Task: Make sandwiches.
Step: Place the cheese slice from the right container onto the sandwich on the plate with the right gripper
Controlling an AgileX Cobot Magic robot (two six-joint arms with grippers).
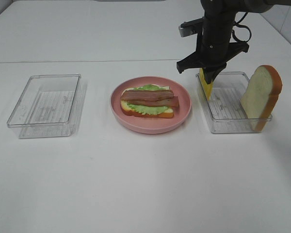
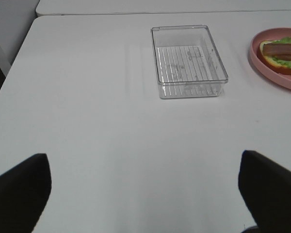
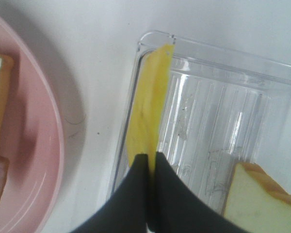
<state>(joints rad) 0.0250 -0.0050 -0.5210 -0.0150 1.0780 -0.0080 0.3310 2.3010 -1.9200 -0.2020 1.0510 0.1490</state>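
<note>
A sandwich (image 1: 148,101) sits half built on a pink plate (image 1: 150,128) at the middle of a white desk (image 1: 136,184). It has one bread slice (image 1: 148,114) at the bottom, green lettuce (image 1: 148,88) over it and two bacon strips (image 1: 148,96) on top.

Just right of the plate, the right end effector (image 3: 149,162) is clamped on the upper edge of a yellow cheese slice (image 1: 205,86). The slice hangs on edge at the left end of the right tray (image 1: 233,127), which is clear plastic. A second bread slice (image 1: 262,94) leans upright at that tray's right end.

By the look of it, the cheese and the top bread are left to add.

The left end effector (image 2: 144,189) hangs with its jaws wide apart over bare desk, holding nothing. The left tray (image 1: 43,104), well left of the plate, holds nothing.

The desk is plain, matte white and uncluttered. A thin seam runs across it on the far side. Little of the room shows beyond it.
</note>
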